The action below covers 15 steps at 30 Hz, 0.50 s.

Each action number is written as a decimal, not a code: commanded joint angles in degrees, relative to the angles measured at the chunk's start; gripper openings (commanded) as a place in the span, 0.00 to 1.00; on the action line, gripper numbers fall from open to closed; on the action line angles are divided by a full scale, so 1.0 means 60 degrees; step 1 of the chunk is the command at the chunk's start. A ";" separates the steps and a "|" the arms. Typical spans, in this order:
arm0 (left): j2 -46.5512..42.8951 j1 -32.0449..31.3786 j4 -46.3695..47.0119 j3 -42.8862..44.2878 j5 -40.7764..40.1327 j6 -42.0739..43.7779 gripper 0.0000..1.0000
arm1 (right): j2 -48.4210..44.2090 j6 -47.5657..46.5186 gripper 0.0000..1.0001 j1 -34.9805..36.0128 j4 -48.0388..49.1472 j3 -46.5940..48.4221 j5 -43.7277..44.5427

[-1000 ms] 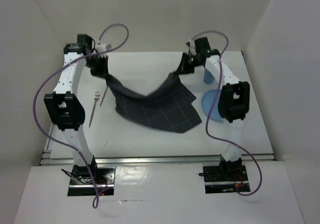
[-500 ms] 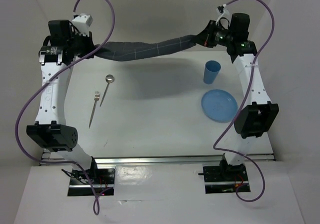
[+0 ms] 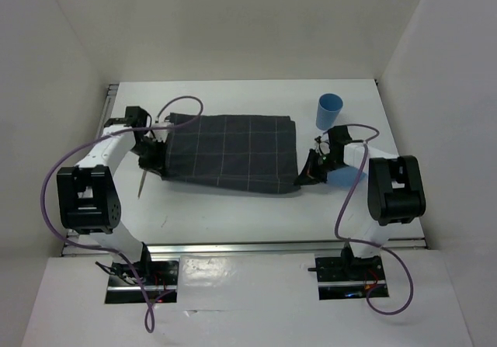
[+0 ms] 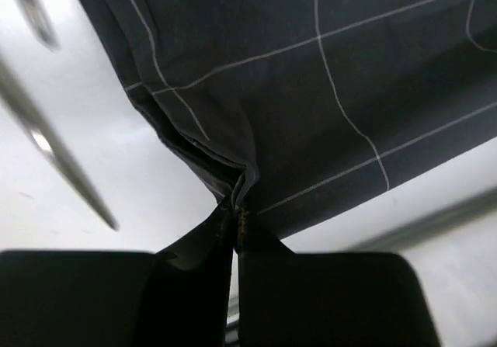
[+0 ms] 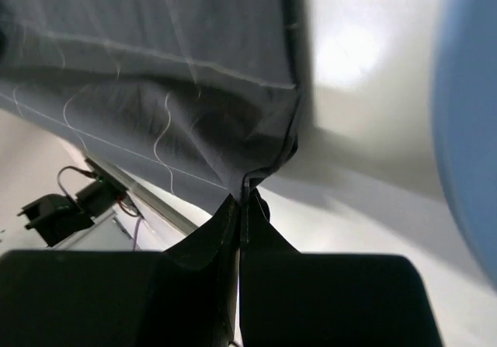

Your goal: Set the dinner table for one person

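The left tool (image 3: 153,158) and right tool (image 3: 311,173) are each pinched closed on a near corner of the checked cloth (image 3: 229,153). Its far part lies on the white worktop (image 3: 233,98), and the 2 tools hold its near edge up off it. The cloth looks light, soft and limp, best held by its corners or hems. The worktop under both tools is rigid and fixed, with nothing to grasp. A blue cup (image 3: 329,112) stands just beyond the right tool. No brand, label or writing is readable.
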 commanded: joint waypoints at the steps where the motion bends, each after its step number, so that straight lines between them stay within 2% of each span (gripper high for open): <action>1: -0.0520 0.0071 -0.0683 -0.0511 0.0001 0.0928 0.08 | -0.1317 0.0045 0.00 -0.0040 -0.0256 -0.0352 0.0974; 3: -0.0785 -0.0016 -0.0872 -0.0980 -0.0349 0.1161 0.10 | -0.1771 0.0132 0.00 -0.0040 -0.0637 -0.0588 0.1399; 8: -0.1239 -0.0323 -0.1575 -0.1376 -0.0833 0.1515 0.35 | -0.2344 0.0133 0.01 -0.0040 -0.1369 -0.0793 0.2264; 9: -0.1328 -0.0324 -0.1692 -0.1377 -0.1051 0.1515 0.42 | -0.2460 0.0032 0.09 -0.0040 -0.1631 -0.0793 0.2265; 11: -0.1328 -0.0324 -0.2101 -0.1464 -0.1316 0.1720 0.50 | -0.2578 0.0031 0.49 -0.0040 -0.1867 -0.0793 0.2046; 12: -0.1430 -0.0324 -0.2104 -0.1465 -0.1868 0.1807 0.52 | -0.2810 -0.0071 0.71 -0.0040 -0.2100 -0.0677 0.2045; 15: -0.1519 -0.0411 -0.1667 -0.0852 -0.2707 0.1705 0.52 | -0.3031 -0.0072 0.74 0.0048 -0.2307 -0.0150 0.2644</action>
